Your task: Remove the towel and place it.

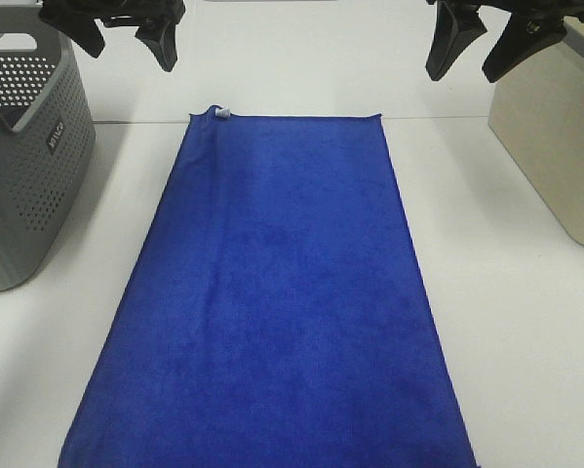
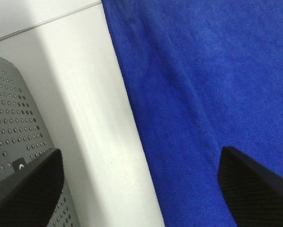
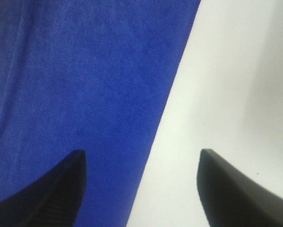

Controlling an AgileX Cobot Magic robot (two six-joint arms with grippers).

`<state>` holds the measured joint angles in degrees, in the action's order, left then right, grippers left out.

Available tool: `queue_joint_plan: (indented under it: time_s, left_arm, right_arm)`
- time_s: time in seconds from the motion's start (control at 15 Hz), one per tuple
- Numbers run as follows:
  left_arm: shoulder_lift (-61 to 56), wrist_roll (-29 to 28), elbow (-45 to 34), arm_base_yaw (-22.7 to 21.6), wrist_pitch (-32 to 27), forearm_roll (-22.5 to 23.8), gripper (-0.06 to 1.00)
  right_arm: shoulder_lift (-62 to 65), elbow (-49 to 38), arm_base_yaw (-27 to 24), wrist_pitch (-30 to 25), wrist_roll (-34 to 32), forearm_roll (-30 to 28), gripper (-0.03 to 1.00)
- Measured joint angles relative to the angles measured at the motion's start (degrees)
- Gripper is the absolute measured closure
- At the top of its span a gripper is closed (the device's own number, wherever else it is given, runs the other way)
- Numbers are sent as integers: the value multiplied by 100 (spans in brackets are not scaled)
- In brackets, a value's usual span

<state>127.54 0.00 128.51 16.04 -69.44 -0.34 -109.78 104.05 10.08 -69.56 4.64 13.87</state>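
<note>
The royal-blue towel (image 1: 272,292) lies flat and spread out on the white table, its small white tag (image 1: 220,113) at the far left corner. My left gripper (image 1: 126,44) hangs open and empty above the table, beyond the towel's far left corner. My right gripper (image 1: 472,54) hangs open and empty beyond the far right corner. The left wrist view shows the towel (image 2: 207,80) and its left edge between the open fingers. The right wrist view shows the towel (image 3: 84,80) and its right edge.
A grey perforated basket (image 1: 23,166) stands at the left of the table, also in the left wrist view (image 2: 16,132). A beige bin (image 1: 555,136) stands at the right. Bare white table (image 1: 525,322) lies on both sides of the towel.
</note>
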Motion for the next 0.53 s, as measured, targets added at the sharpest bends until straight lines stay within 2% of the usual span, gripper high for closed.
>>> queue_joint_plan:
  time_s: [0.53]
  left_arm:
    - [-6, 0, 0, 0, 0, 0, 11]
  right_arm:
    - [11, 0, 0, 0, -23, -23, 31]
